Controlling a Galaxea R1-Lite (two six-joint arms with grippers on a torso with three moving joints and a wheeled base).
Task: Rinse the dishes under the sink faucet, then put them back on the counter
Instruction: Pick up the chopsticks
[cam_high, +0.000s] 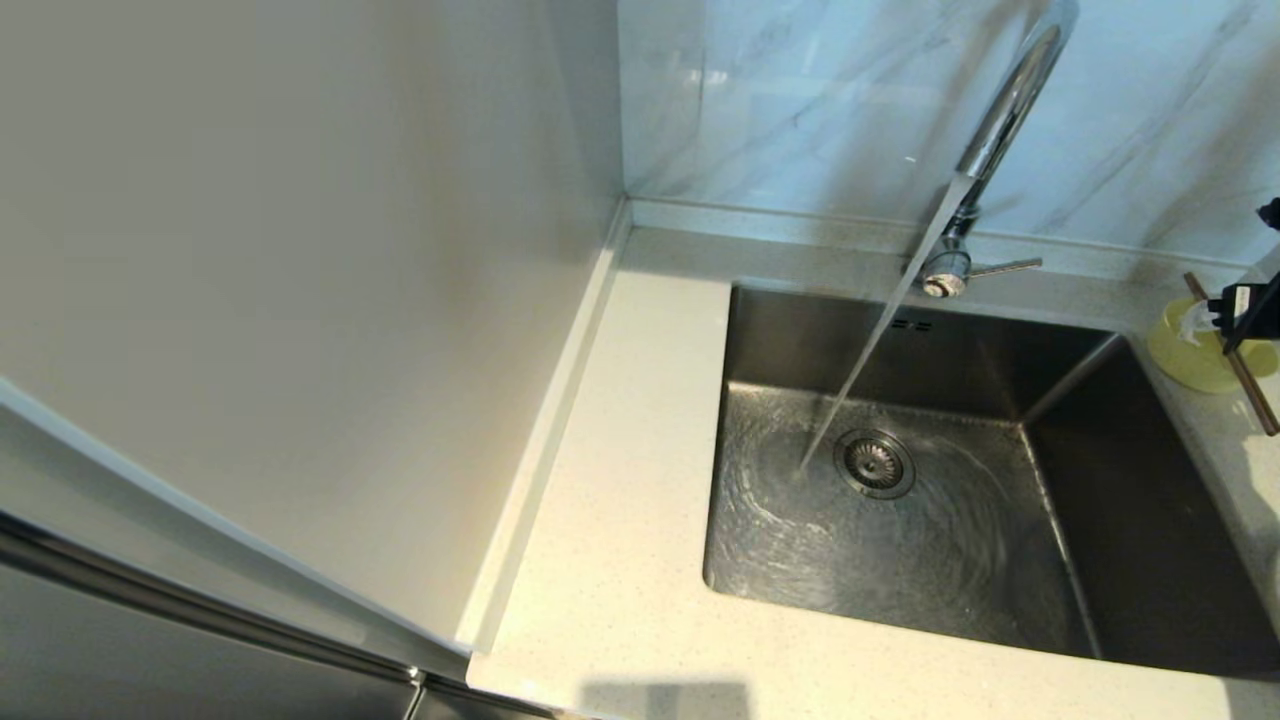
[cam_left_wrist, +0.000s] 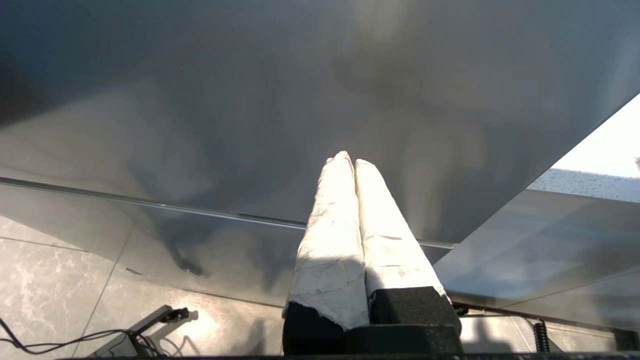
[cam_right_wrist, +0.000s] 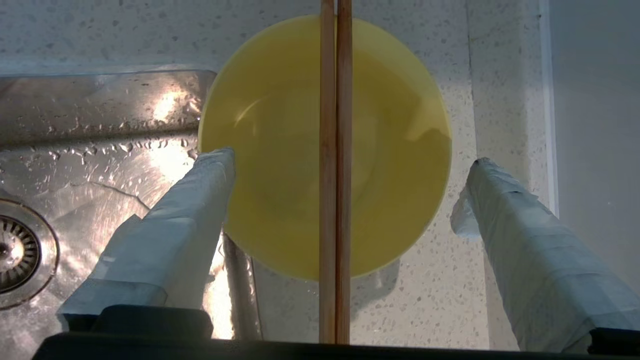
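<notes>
**Right gripper spread over bowl at sink's right edge**

Faucet (cam_high: 1010, 110) running, stream hits sink (cam_high: 900, 560) floor beside drain (cam_high: 874, 463). Yellow bowl (cam_right_wrist: 280, 150) on counter (cam_high: 620, 560) just right of sink rim, two chopsticks (cam_right_wrist: 336, 175) lying across it. Right gripper (cam_right_wrist: 350, 175) above bowl, fingers spread wide, holding nothing. Left gripper (cam_left_wrist: 352, 165) parked off the counter, fingers pressed together, empty.

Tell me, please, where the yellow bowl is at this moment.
In the head view, the yellow bowl sits on the counter at the sink's right rim, with two chopsticks across it and the open right claw above.
</notes>
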